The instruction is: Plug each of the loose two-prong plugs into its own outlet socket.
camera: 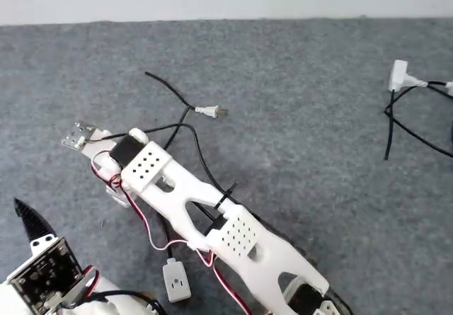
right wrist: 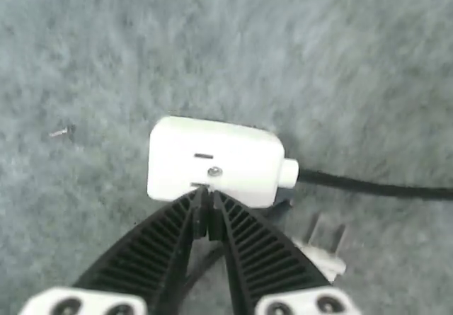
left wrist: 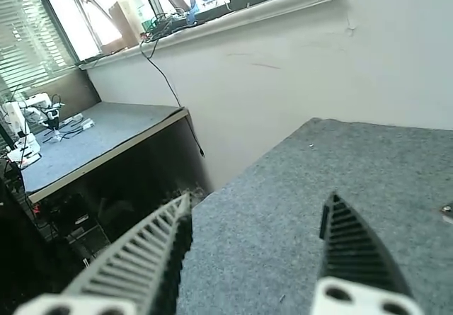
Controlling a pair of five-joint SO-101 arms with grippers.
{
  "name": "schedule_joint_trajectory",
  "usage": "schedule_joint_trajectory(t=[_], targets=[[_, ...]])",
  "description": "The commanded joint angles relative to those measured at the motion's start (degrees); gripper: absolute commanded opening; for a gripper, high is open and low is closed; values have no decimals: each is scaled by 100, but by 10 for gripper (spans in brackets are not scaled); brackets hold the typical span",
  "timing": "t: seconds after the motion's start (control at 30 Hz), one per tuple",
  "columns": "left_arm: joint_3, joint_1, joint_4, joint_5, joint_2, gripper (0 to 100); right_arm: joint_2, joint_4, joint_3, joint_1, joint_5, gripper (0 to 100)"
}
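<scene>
lying just before right tool [right wrist: 207,203]: socket [right wrist: 225,161]

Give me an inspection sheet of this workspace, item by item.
Surface: grey carpeted tabletop.
Job's things: one loose plug lies mid-table; white socket sits by the right claw's tips, second plug beside it; another socket lies near the arms.
Clutter: nothing seen.
Grippers: left claw open at the table's edge; right claw shut.
Cables: black cables trail loose across the table.
Surroundings: white wall, windowsill, side table.
</scene>
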Motion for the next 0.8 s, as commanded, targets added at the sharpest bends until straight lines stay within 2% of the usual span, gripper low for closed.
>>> schedule_joint_trajectory(t=[0.0, 0.37, 0.53, 0.77], targets=[[-189, -35, 26, -88, -70, 284, 382, -31, -220, -119, -88, 9], [-198, -26, 193, -79, -70, 284, 409, 57, -281, -110, -114, 9], [-163, -26, 220, -88, -70, 284, -57, 1156, -1486, 312, -132, 9], [-154, 26, 211, -79, -70, 284, -497, 1218, -1714, 848, -273, 12]])
